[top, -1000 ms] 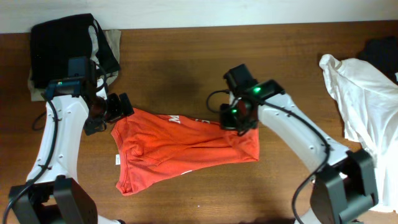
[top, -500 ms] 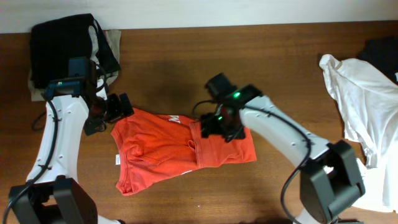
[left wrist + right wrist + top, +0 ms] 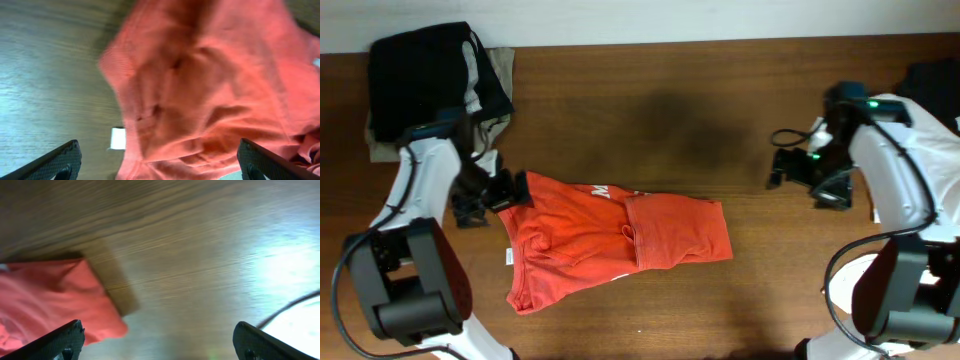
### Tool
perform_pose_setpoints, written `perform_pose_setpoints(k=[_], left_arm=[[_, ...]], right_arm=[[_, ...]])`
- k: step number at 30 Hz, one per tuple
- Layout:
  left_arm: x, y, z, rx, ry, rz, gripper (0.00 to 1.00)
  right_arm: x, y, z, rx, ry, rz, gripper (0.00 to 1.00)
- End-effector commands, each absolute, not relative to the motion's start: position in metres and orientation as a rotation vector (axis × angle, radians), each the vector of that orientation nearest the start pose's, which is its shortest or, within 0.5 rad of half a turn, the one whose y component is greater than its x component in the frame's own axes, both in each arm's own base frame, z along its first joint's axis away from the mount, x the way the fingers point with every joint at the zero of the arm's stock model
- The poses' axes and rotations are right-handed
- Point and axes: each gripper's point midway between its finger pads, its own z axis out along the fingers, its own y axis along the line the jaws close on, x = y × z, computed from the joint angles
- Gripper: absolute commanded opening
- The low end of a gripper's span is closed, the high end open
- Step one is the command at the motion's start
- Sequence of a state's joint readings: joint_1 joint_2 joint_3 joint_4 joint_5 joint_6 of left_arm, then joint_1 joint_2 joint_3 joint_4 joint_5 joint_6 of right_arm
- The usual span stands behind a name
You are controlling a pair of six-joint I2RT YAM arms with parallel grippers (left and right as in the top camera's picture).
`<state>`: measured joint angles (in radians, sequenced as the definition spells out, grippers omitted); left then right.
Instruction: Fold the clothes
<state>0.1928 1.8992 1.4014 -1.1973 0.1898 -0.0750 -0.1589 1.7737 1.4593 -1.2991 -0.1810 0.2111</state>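
Left claw [image 3: 500, 193]: spread wide, holding nothing, right at the left edge of the shirt [image 3: 620, 245].
Right claw [image 3: 788, 172]: spread wide, holding nothing, far off to the right of the shirt, over bare wood.
Table [image 3: 670, 100]: brown wood, under the shirt.
Shirt: orange-red, lying flat but wrinkly, with a crease down its middle and small white letters near its top edge.
Black pile [image 3: 420, 70]: up and left of the shirt, not touching it, with tan cloth [image 3: 503, 62] peeking out.
Tag [image 3: 507, 258]: small and white, sticking out at the shirt's left edge.

white print [image 3: 598, 190] on T-shirt [image 3: 580, 240], unreadable
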Motion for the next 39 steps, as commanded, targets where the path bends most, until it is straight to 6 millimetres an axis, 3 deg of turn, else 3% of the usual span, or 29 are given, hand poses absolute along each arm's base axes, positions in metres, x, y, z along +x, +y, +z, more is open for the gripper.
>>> perform_pose_setpoints(k=[1, 5, 18, 22, 26, 29, 30, 34, 38, 39], left_arm=[[0.315, 0.041, 0.056, -0.454, 3.178, -0.562, 0.99], [0.306, 0.043, 0.049, -0.502, 3.160, -0.663, 0.99], [0.269, 0.005, -0.008, -0.608, 3.223, -0.943, 0.98], [0.266, -0.023, -0.005, -0.509, 3.257, -1.011, 0.80], [0.262, -0.052, -0.006, -0.332, 3.317, -0.989, 0.68], [0.265, -0.064, -0.008, -0.318, 3.327, -0.959, 0.06], [0.267, -0.064, -0.009, -0.350, 3.326, -0.946, 0.01], [0.274, -0.043, -0.006, -0.436, 3.384, -0.724, 0.01], [0.301, -0.023, 0.029, -0.462, 3.368, -0.513, 0.01], [0.313, -0.022, 0.045, -0.452, 3.336, -0.477, 0.01]], right_arm=[[0.316, -0.040, 0.119, 0.614, 3.076, 0.302, 0.99], [0.319, -0.046, 0.119, 0.623, 3.055, 0.310, 0.99], [0.321, -0.047, 0.119, 0.605, 3.050, 0.309, 0.99], [0.321, -0.047, 0.119, 0.605, 3.047, 0.309, 0.99], [0.321, -0.047, 0.119, 0.605, 3.046, 0.308, 0.99], [0.321, -0.047, 0.119, 0.604, 3.047, 0.308, 0.99], [0.321, -0.047, 0.119, 0.603, 3.048, 0.308, 0.99], [0.319, -0.046, 0.117, 0.620, 3.056, 0.312, 0.99], [0.314, -0.043, 0.107, 0.637, 3.069, 0.325, 0.99], [0.312, -0.042, 0.100, 0.655, 3.071, 0.331, 0.98]])
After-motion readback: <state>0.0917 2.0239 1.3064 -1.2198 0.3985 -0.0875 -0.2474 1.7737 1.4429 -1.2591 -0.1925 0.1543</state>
